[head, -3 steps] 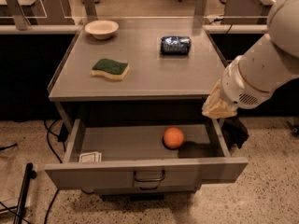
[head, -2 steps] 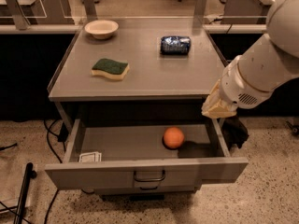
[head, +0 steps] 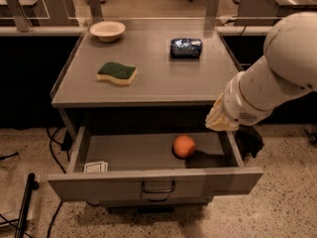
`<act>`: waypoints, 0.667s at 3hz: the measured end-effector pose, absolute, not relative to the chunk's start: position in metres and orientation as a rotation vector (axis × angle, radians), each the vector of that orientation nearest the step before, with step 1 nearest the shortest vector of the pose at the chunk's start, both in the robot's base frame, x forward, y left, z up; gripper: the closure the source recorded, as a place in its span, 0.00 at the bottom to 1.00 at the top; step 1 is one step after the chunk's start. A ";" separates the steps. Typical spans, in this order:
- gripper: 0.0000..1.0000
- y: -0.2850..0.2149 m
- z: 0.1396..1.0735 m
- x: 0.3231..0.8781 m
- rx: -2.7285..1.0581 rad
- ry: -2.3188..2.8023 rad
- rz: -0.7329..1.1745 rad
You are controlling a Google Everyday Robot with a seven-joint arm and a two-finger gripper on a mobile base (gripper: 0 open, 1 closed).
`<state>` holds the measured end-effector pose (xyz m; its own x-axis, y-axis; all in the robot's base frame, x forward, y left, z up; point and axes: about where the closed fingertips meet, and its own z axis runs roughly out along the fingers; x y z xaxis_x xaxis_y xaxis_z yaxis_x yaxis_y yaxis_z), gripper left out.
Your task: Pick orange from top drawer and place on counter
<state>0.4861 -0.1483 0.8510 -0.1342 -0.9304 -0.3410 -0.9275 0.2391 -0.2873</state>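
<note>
The orange (head: 184, 146) lies in the open top drawer (head: 153, 180), right of its middle and near the back. The drawer is pulled out below the grey counter (head: 163, 78). My white arm (head: 262, 88) reaches in from the right, and its wrist hangs over the drawer's right rear corner. The white gripper (head: 249, 141) hangs above the drawer's right rear corner, to the right of the orange and apart from it.
On the counter lie a green-and-yellow sponge (head: 117, 73), a white bowl (head: 107, 30) at the back left and a dark blue packet (head: 185, 47) at the back right. A small white card (head: 95, 167) lies in the drawer's front left corner. A black pole (head: 25, 202) stands at the lower left.
</note>
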 end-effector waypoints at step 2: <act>1.00 -0.132 0.794 0.505 -1.702 2.021 0.008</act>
